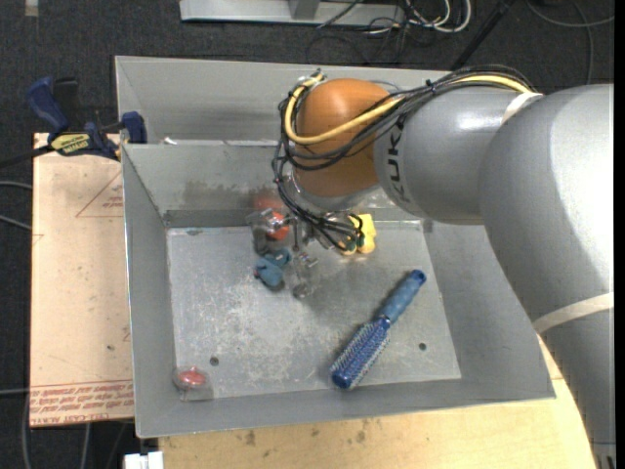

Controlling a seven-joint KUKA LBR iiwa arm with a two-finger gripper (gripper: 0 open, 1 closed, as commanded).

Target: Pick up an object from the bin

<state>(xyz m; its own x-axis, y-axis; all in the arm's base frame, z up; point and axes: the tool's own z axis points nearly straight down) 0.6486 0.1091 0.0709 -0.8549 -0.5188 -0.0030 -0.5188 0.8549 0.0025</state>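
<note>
Up-left of the blue hairbrush, the jaws hang just beside a small blue piece, their spacing impossible to tell.

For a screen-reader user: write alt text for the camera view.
The arm's gripper is down near the middle of the grey metal bin, right beside a small blue thing. A blue hairbrush lies diagonally on the floor toward the view's right, and a small clear thing with a red centre sits in the near left corner.
</note>
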